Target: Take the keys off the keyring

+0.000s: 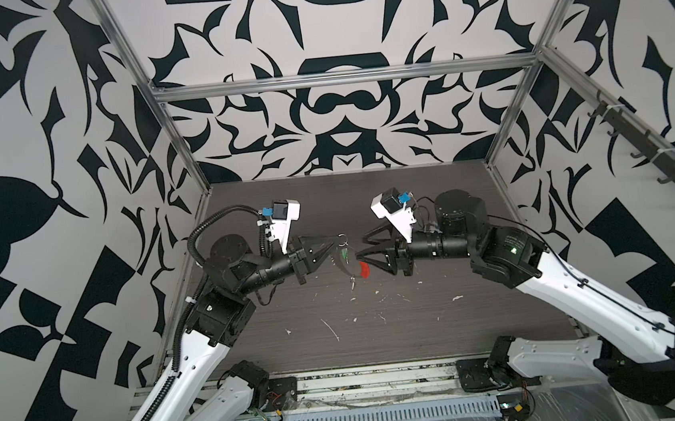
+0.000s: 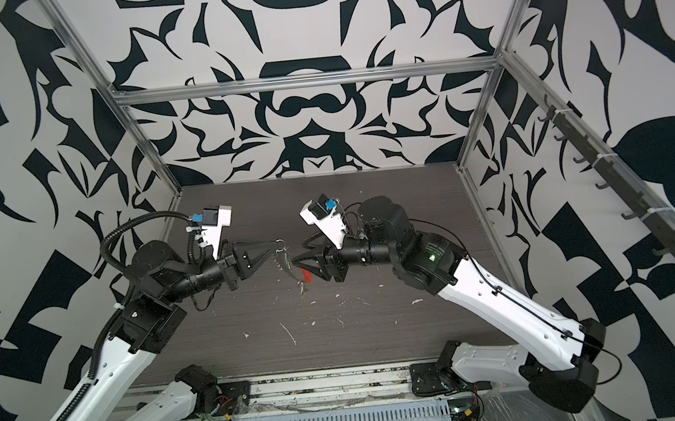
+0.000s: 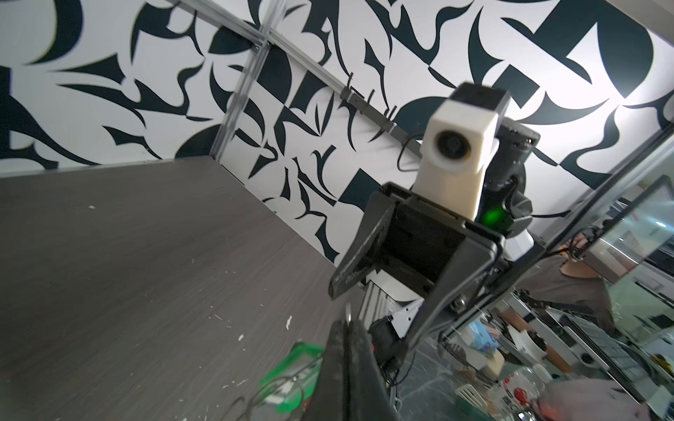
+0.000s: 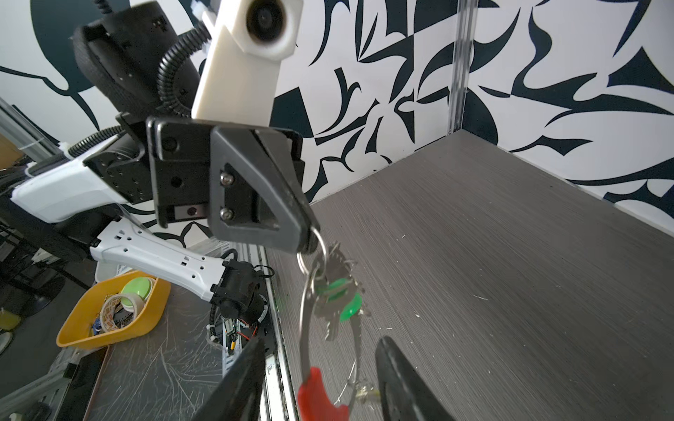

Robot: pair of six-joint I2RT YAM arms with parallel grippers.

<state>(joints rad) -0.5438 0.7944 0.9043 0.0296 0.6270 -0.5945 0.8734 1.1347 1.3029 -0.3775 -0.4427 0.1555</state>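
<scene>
- Progress check: you hadn't freed a key yet, far as I could tell. The green tag was hanging with the bunch threaded on the keyring, all of it in mid-air over the middle of the table.
- Your left gripper was clamped tight on a silver split ring at the top of the bunch. Everything dangled from that pinch, with the red sleeve lowest.
- Your right gripper was spread open just right of the bunch. Its fingers sat either side of the loop's lower end and it was gripping nothing.
- I couldn't pick out the yellow tag for sure. A small pale bit low on the loop might've been it, but it was too blurry to call.
- So my read is that basically the whole job was left: both tags needed working off the wire.
- The only container was a yellow bin off the tabletop, past the left arm's base. It held a tape roll, a round green thing and small clutter, but no keys that I could see.
</scene>
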